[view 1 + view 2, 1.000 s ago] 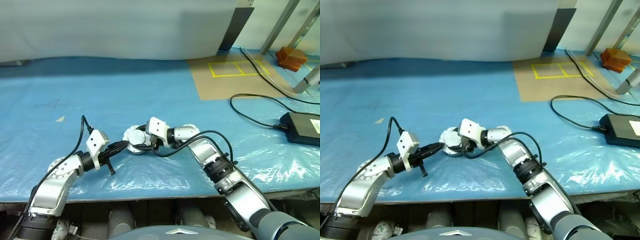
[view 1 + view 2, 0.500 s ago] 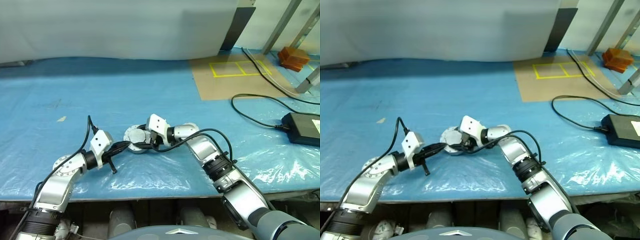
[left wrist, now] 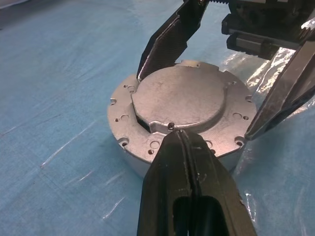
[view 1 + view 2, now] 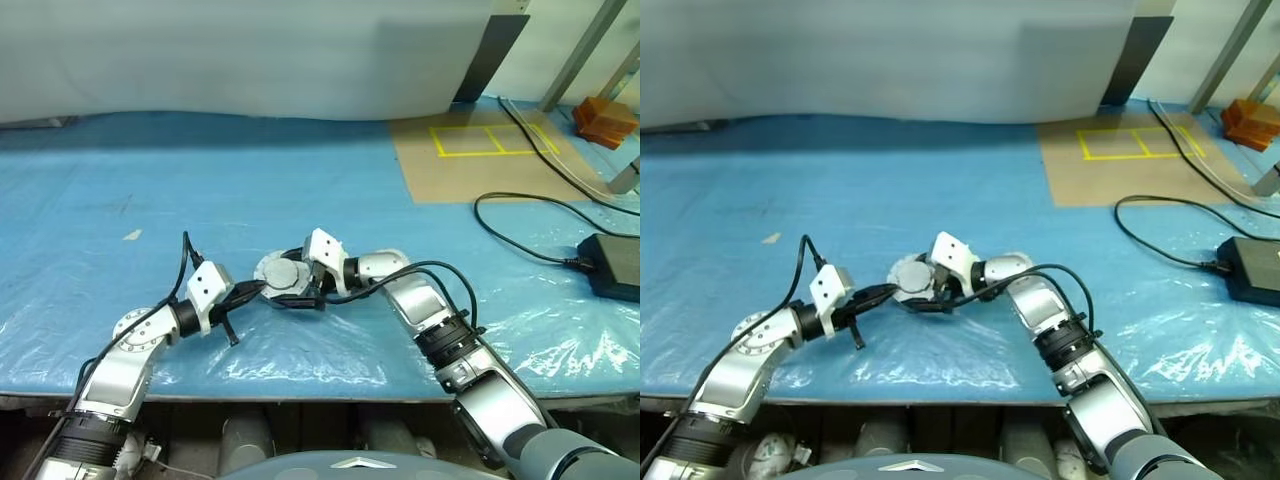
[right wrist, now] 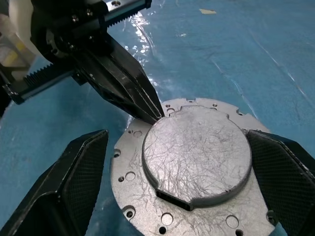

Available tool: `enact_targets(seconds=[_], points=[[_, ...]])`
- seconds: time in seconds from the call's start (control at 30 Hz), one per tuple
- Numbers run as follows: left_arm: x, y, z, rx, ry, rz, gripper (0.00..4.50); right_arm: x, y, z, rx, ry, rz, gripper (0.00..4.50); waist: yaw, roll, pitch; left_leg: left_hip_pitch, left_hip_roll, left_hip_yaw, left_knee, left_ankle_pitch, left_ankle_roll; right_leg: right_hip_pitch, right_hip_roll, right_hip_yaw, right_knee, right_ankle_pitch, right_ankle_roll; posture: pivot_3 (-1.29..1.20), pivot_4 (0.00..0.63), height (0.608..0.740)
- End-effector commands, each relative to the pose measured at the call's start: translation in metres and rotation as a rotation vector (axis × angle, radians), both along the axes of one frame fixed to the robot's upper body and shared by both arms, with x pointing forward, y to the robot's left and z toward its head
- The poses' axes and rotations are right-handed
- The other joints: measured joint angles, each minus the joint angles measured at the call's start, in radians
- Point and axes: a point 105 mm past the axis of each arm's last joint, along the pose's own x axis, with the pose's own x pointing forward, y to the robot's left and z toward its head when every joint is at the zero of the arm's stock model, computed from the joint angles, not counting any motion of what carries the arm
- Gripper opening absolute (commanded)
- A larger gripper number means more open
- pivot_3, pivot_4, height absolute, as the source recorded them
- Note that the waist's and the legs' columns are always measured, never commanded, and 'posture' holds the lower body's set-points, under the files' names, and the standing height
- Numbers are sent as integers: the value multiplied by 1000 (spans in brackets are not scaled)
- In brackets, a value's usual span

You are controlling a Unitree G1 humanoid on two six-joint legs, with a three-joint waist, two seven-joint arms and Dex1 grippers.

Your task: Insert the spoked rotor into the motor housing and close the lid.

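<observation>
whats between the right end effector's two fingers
The round grey metal lid, lying flat between the right end effector's wide-open black fingers; the shut left end effector's tip touches its edge, seen in the right wrist view.

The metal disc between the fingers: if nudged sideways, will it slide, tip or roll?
The metal disc lies flat and squat, so it probably won't tip or roll. It looks solid, likely heavy for its size. On the glossy blue plastic sheet it would likely slide.

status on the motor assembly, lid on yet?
Done: lid sits on the motor housing, rotor hidden beneath. In hand: shut left tool presses its tip at the lid's edge; open right tool straddles the housing. Left: confirming the lid is seated, then withdrawing.
</observation>
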Motion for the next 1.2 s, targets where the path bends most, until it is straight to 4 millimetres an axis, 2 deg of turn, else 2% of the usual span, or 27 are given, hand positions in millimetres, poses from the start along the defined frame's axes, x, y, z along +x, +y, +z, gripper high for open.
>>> enact_targets(seconds=[0.03, 0.3, 0.63, 0.73, 0.83, 0.97, 1.03, 1.2], points=[[-1, 3, -15, 35, 52, 14, 0, 6, -8, 4, 9, -29, -8, 4487, 0, 0, 0, 0, 0, 1, 0, 1, -2, 0, 0, 0, 0, 0, 0, 0, 150, 740], [1, 2, -17, 27, 55, 12, 0, 15, -11, 28, 99, -135, -63, 4487, -2, 0, 1, -7, 0, 1, 0, 3, -4, -6, 1, -1, -1, 2, 5, 0, 150, 740], [-3, 2, -16, 18, 69, -15, 0, 17, -16, 36, 189, 1, -128, 4487, -2, -1, 4, -7, 0, 0, 1, 3, -4, -6, 0, -1, -1, 2, 5, 0, 150, 740], [-3, 3, -18, 38, 70, -24, 0, 8, -16, 38, 222, 106, -112, 4487, -2, -1, 4, -7, 0, 0, 0, 3, -4, -6, 1, -2, -1, 2, 6, 0, 150, 740], [-3, 5, -18, 42, 71, -23, 0, 14, -24, 40, 266, 246, -183, 4487, -2, -1, 4, -7, 1, 0, 0, 3, -4, -6, 1, -2, -1, 2, 6, 0, 150, 740], [-3, 5, -18, 41, 70, -23, 0, 11, -42, 21, 244, 646, -269, 4487, 1, -1, 4, -7, 0, 0, 0, 3, -4, -5, 1, -2, -1, 2, 6, 0, 150, 740], [-3, 4, -18, 39, 70, -22, 0, 7, -50, 11, 221, 766, -303, 4487, 2, -1, 4, -6, 0, 0, 0, 3, -5, -4, 1, -2, 0, 2, 6, 0, 150, 740], [-4, 4, -18, 37, 72, -20, 0, 7, -62, 0, 203, 857, -369, 4487, 4, 0, 4, -6, 1, 0, 0, 3, -5, -4, 1, -2, 0, 2, 6, 0, 150, 740]])
